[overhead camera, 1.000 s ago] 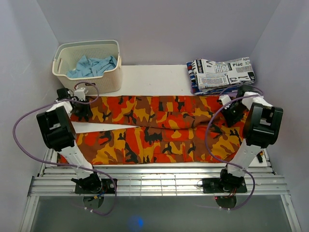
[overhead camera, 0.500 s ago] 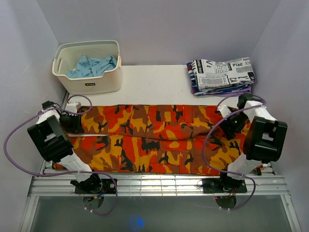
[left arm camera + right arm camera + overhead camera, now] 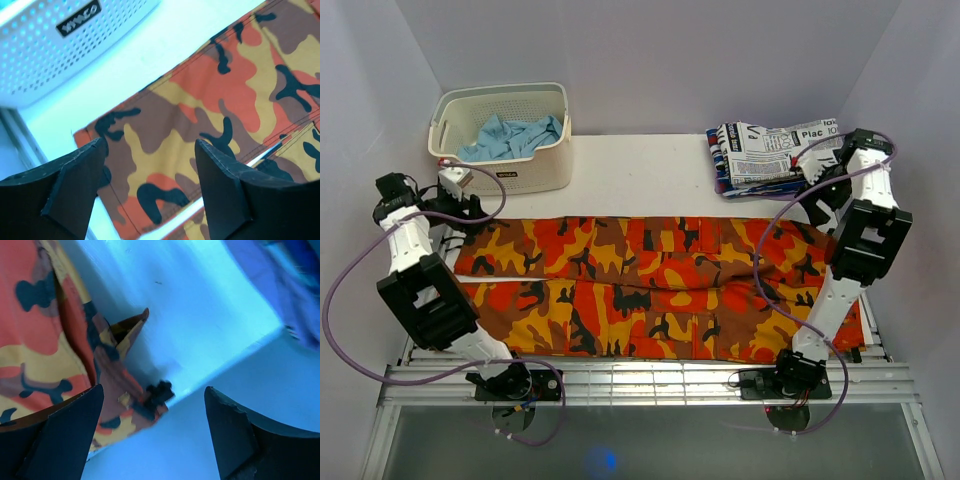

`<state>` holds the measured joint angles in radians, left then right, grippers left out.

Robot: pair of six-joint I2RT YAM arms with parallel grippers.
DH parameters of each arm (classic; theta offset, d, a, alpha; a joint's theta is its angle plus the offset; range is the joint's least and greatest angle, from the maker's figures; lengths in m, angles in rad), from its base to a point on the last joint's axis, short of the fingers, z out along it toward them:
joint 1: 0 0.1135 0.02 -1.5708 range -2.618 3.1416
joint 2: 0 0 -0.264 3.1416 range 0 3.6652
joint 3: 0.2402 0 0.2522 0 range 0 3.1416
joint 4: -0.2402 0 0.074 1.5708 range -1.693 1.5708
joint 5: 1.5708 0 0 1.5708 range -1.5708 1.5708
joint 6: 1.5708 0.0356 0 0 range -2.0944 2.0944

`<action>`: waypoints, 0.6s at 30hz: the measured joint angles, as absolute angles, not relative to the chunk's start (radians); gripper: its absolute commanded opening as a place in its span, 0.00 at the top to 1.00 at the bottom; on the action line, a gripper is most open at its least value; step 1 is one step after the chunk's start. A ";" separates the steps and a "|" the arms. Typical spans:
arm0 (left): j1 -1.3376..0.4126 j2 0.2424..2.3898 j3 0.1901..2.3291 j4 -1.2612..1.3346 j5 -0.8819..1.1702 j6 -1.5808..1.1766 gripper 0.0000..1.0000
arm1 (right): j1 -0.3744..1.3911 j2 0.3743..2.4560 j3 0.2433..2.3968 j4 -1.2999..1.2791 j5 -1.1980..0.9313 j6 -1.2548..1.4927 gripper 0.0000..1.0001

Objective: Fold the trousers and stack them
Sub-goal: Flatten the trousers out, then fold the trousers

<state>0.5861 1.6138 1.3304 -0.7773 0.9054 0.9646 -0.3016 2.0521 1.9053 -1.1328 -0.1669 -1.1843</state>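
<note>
- Right, the trousers (image 3: 650,290) lie spread flat along the near half of the table (image 3: 640,165), legs side by side, hems at the left and waist at the right.
- We see the left fingers (image 3: 65,200) spread wide with nothing between them, hovering over the far leg's hem corner, near the basket (image 3: 520,175).
- We see the right fingers (image 3: 55,440) wide apart too and empty, above the far waist corner, which curls up a bit off the table.
- In the top view, each arm reaches to a far corner of the trousers, one at each end.
- The basket sits far left with a blue cloth (image 3: 510,137) inside.
- A folded newsprint garment (image 3: 775,150) lies far right, near the waist end.
</note>
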 measured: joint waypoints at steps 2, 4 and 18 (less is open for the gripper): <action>0.585 1.630 1.332 -0.760 0.950 0.982 0.13 | -0.305 2.135 1.915 -1.142 -0.153 -1.193 0.12; 0.585 1.662 1.353 -0.759 0.977 0.988 0.12 | -0.307 2.191 1.915 -1.156 -0.144 -1.201 0.12; 0.575 1.928 1.611 -0.909 0.951 1.348 0.23 | -0.278 2.120 1.617 -1.038 -0.097 -1.255 0.92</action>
